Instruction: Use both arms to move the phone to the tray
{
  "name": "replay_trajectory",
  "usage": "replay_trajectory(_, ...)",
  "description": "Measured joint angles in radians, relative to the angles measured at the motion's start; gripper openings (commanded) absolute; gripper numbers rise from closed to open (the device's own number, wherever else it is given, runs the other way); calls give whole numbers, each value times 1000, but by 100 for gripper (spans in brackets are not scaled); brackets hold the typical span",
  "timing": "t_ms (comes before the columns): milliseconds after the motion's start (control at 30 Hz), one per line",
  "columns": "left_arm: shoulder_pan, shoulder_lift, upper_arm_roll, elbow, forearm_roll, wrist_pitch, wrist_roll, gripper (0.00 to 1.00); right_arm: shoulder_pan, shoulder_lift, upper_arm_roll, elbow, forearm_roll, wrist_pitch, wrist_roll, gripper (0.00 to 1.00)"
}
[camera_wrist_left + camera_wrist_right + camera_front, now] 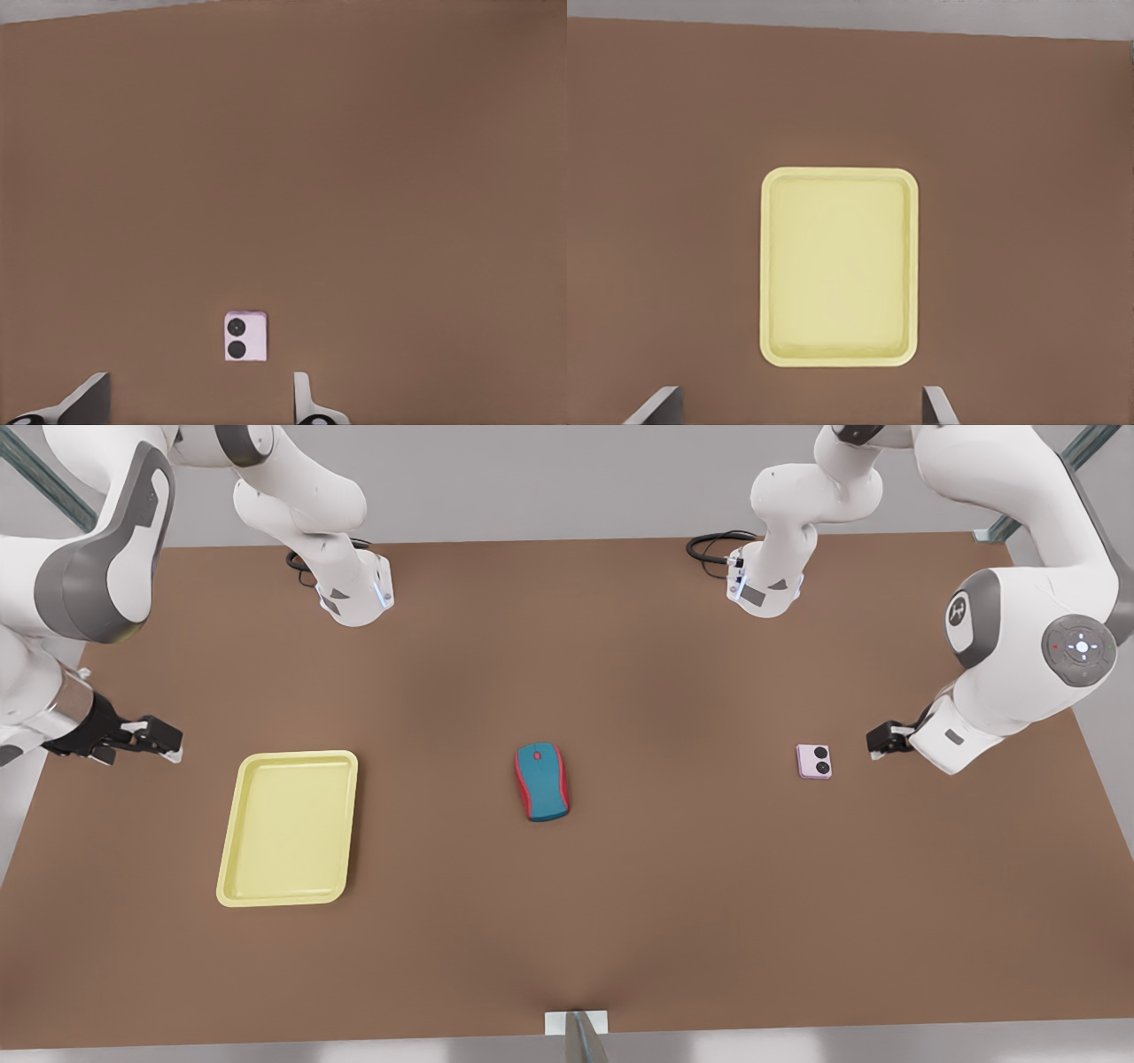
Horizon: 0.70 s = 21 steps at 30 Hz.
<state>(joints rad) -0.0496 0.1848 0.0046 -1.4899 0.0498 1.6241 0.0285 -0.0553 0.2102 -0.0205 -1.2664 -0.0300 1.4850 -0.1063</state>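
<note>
Pink phone (813,761) lies near left gripper (879,740) (jaws apparently apart).

Both robot arms are made of smooth white rounded shells with grey joint sections between them. The arm on the front view's right (1019,646) has a round grey cap with a small white glowing symbol and a red dot, and a thin white mark on the grey band beside it. Each base (354,593) shows small blue lights, and a black cable (713,545) is coiled behind it. The grippers are black with pale grey fingers (84,403).
</note>
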Motion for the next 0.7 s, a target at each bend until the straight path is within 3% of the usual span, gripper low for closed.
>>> replay_trajectory(100,-8,38,0,-26,1,23,2,100,2,-2,1,4,-11,1,-5,100)
replay_trajectory(233,-31,-36,-1,-396,1,182,-12,100,-1,5,1,4,-23,6,-12,100)
replay_trajectory(467,-28,-48,62,-796,-7,584,-32,100,4,7,7,3,-22,6,-19,100)
replay_trajectory(700,-28,-8,90,-926,-10,885,-42,100,2,22,12,3,-16,10,-24,100)
